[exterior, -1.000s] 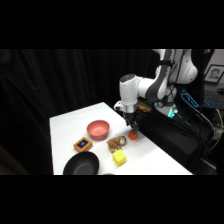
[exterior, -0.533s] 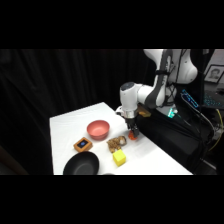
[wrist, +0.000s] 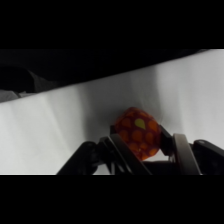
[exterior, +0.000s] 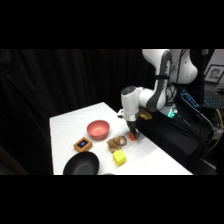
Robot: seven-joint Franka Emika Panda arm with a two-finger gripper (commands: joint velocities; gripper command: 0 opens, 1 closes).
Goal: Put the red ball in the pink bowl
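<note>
The red ball (wrist: 139, 132) is red-orange with yellow and orange spots; the pink bowl (exterior: 98, 129) is plain pink. The worktop (exterior: 67, 125) is white; the cube (exterior: 119, 158) is yellow; the big bowl (exterior: 81, 164) is black.

Nothing here can be read. The small brown tile (exterior: 83, 145) carries a blue mark, perhaps a symbol, but it is too blurred to make out.

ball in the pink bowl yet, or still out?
Out. The red ball sits on the white table between the gripper fingers; pink bowl is empty.
</note>
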